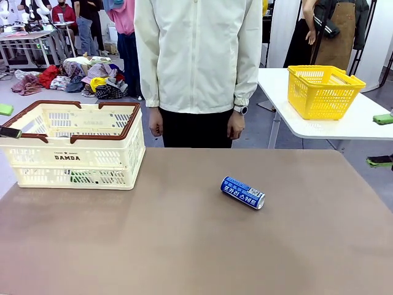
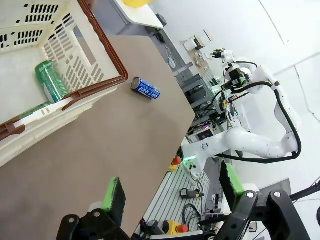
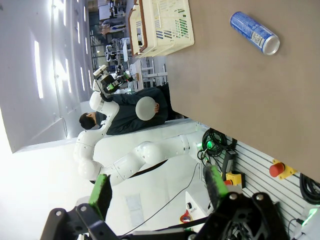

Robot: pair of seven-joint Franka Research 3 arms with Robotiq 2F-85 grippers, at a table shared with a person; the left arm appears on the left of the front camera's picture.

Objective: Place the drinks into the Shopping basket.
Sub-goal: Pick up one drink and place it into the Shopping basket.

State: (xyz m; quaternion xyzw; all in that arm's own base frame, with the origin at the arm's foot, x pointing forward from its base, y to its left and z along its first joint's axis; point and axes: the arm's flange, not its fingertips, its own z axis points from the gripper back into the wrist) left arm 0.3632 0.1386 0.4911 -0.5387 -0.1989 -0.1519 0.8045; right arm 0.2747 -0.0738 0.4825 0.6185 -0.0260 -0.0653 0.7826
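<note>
lying on its side near the middle of the brown table (image 1: 184,246), one blue can (image 1: 242,192) with white korean lettering points its silver top toward the robot's right. two green cans lie inside the single damda basket (image 1: 73,147). both grippers, left (image 2: 172,192) and right (image 3: 157,187), hang with fingers apart, holding nothing.

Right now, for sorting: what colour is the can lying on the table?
Blue can with white lettering; front view.

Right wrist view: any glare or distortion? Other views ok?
Right wrist view: left side blown out white, scene rolled sideways, blue can sharp. Left wrist view: wide-angle bending, green can in Shopping basket readable. Front view: even light, soft shadows.
</note>
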